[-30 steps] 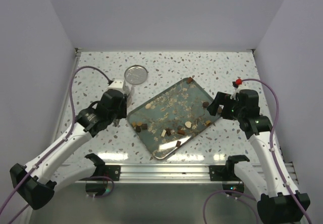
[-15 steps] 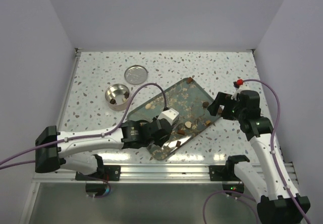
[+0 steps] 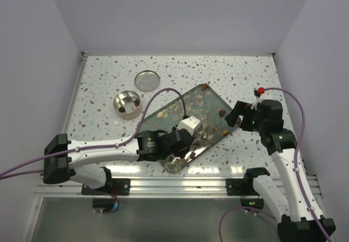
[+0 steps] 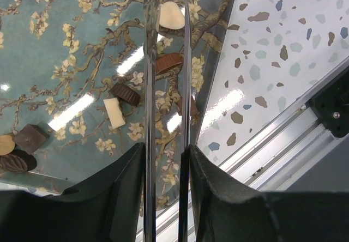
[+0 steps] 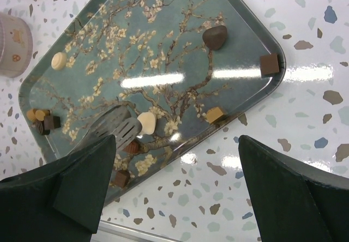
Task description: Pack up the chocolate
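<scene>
One brown chocolate [image 4: 168, 63] crosswise between tweezers [image 4: 150, 89]

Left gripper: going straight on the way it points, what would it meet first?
Ahead of the left gripper, between the tweezers' blades, lies a brown chocolate on the tray; but likely the cream piece beyond it first. Depth is unclear; the tips may touch the tray sooner.

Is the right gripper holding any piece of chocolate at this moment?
No, the right gripper is wide open with nothing between its fingers, and the chocolate pieces lie on the tray below it.
</scene>
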{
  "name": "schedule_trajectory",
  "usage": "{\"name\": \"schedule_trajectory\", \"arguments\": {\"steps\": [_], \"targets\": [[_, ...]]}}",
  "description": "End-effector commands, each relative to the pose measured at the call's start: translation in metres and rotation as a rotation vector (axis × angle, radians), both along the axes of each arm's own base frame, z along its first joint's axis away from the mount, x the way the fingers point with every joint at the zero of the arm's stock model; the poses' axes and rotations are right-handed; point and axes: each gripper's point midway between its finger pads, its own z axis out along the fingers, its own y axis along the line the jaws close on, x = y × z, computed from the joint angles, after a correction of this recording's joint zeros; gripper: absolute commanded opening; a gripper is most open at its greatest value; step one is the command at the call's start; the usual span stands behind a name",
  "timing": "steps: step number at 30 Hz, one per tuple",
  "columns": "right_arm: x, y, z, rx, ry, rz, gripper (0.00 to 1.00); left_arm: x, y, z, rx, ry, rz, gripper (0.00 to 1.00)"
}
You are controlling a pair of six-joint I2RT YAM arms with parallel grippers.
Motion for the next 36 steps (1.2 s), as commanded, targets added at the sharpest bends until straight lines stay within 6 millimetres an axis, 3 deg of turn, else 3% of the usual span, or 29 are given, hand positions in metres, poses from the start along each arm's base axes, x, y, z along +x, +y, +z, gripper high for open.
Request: {"name": "schedule_trajectory", "arguments": {"steps": [1, 19, 26, 32, 36], "targets": [[0.0, -0.002, 0.004, -0.003, -0.009, -0.02, 0.97, 0.007, -0.019, 0.02, -0.081, -0.021, 0.03, 0.42], [0.0, -0.003, 0.006, -0.003, -0.012, -0.026, 0.97, 0.005, -0.025, 0.001, -0.031, 0.021, 0.049, 0.45], [-0.002, -0.003, 0.002, -0.004, -0.006, -0.026, 0.97, 0.005, -0.024, 0.002, -0.021, 0.002, 0.065, 0.45], [-0.002, -0.003, 0.002, -0.004, -0.006, -0.026, 0.97, 0.01, -0.02, 0.018, -0.04, -0.053, 0.101, 0.45], [-0.001, -0.003, 0.002, -0.003, -0.006, -0.025, 0.97, 0.011, -0.018, 0.015, -0.021, -0.057, 0.108, 0.45]]}}
